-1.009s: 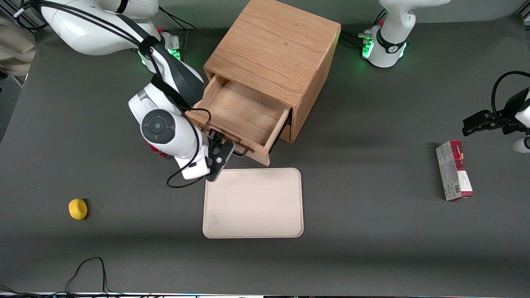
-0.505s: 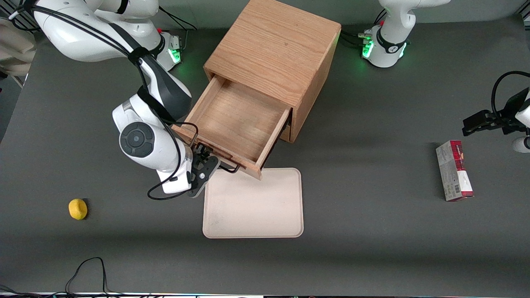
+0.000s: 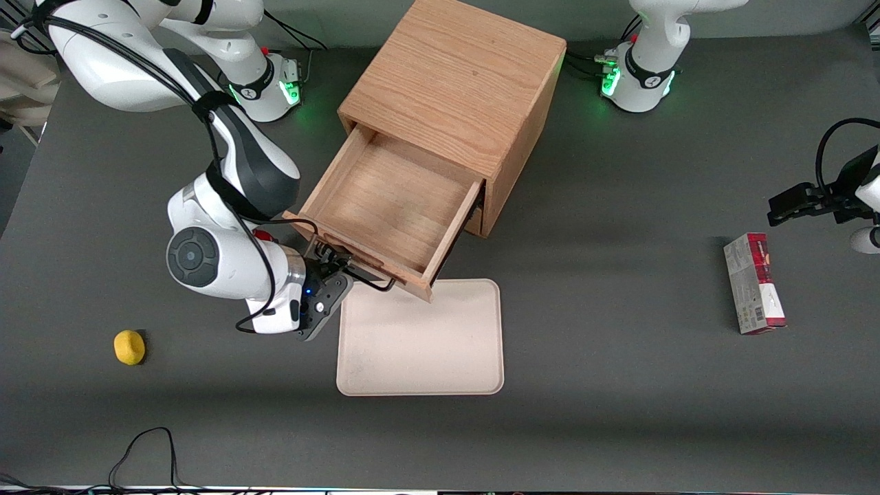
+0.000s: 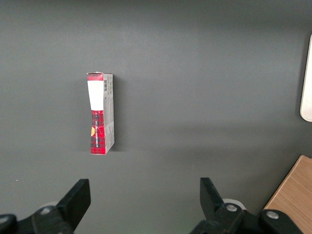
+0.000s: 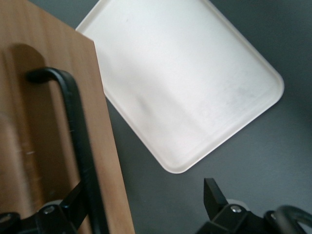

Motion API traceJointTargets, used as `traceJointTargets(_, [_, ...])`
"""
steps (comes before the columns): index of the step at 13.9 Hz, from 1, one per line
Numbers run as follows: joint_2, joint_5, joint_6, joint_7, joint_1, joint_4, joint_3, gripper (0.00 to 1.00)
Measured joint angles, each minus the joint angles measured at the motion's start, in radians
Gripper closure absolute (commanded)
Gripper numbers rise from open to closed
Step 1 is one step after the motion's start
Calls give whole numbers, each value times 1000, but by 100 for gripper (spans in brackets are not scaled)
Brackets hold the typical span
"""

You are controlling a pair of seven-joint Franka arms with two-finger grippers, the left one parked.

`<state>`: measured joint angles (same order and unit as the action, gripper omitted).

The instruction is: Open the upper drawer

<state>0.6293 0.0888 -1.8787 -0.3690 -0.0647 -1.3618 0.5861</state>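
The claw (image 3: pixel 328 275) stands open just in front of the pulled-out upper drawer (image 3: pixel 385 203), one finger beside its long black handle (image 5: pixel 78 146), gripping nothing.

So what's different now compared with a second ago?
The upper drawer has slid farther out of the cabinet, its front now over the tray's edge. The gripper drew it out by the black handle, moving toward the front camera. The tray, lemon and red box stayed put.
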Motion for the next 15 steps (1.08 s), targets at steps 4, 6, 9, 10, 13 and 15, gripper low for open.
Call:
traceJointTargets(4, [-40,-9,29,0,-5,93,-25,0])
traceJointTargets(6, [-66,-41,81,18,-2,97,-45,0])
traceJointTargets(9, [-153,-117,171,56,1,96,-168,0])
traceJointTargets(10, [-191,-126,206,81,0,89,-216,0])
traceJointTargets(13, [-331,-134,255,269,-4,-14,-320,0])
traceJointTargets(15, [-440,-134,256,385,-2,-139,-358,0])
